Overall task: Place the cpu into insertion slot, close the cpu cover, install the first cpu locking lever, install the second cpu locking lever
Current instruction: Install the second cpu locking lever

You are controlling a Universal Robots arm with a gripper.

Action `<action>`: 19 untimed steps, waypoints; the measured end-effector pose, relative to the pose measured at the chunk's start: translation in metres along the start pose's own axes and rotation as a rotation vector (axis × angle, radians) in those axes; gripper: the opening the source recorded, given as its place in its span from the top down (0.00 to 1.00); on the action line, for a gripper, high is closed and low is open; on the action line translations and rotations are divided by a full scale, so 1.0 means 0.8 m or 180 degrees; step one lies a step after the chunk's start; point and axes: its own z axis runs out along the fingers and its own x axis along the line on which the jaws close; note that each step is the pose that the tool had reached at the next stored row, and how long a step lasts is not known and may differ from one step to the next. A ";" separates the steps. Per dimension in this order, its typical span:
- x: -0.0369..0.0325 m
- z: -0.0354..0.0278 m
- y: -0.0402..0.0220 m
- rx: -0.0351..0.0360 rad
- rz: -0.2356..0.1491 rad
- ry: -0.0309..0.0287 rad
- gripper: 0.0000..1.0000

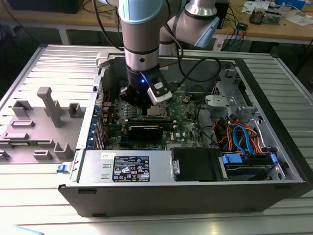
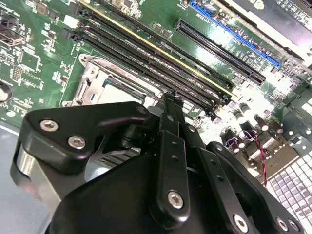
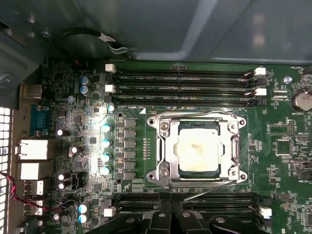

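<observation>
The cpu (image 3: 197,148), a dull silver square, lies in the insertion slot (image 3: 233,171) on the green motherboard. The cpu cover (image 3: 166,146), a silvery frame, lies flat around it. One thin lever (image 3: 195,114) runs along the socket's edge by the memory slots. Another thin lever (image 3: 210,189) sticks out at a slant past the opposite edge. My gripper (image 3: 171,215) hovers just beyond that slanted lever, shut and holding nothing. In the second wrist view its black tip (image 2: 168,97) stands at the socket's (image 2: 109,87) edge. The exterior view shows the gripper (image 1: 146,104) low inside the computer case, beside the socket (image 1: 159,109).
Long black memory slots (image 3: 180,87) flank the socket on two sides. Black and blue card slots (image 2: 234,36) lie further off. The case walls (image 1: 195,191), a power supply (image 1: 129,168) and a drive bay with cables (image 1: 244,142) ring the board. A grey fixture (image 1: 44,122) stands at the exterior view's left.
</observation>
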 end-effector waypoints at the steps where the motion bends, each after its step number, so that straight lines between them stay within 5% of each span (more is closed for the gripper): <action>1: -0.0011 -0.0025 0.0001 0.0000 0.0000 0.0001 0.89; 7: -0.0028 -0.0072 0.0002 0.0002 0.0000 0.0003 0.89; 11: -0.0052 -0.0277 0.0010 0.0013 -0.0001 0.0002 0.89; 14: -0.0084 -0.0342 0.0012 0.0020 -0.0001 0.0002 0.89; 19: -0.0208 -0.0333 0.0001 0.0020 -0.0001 0.0016 0.89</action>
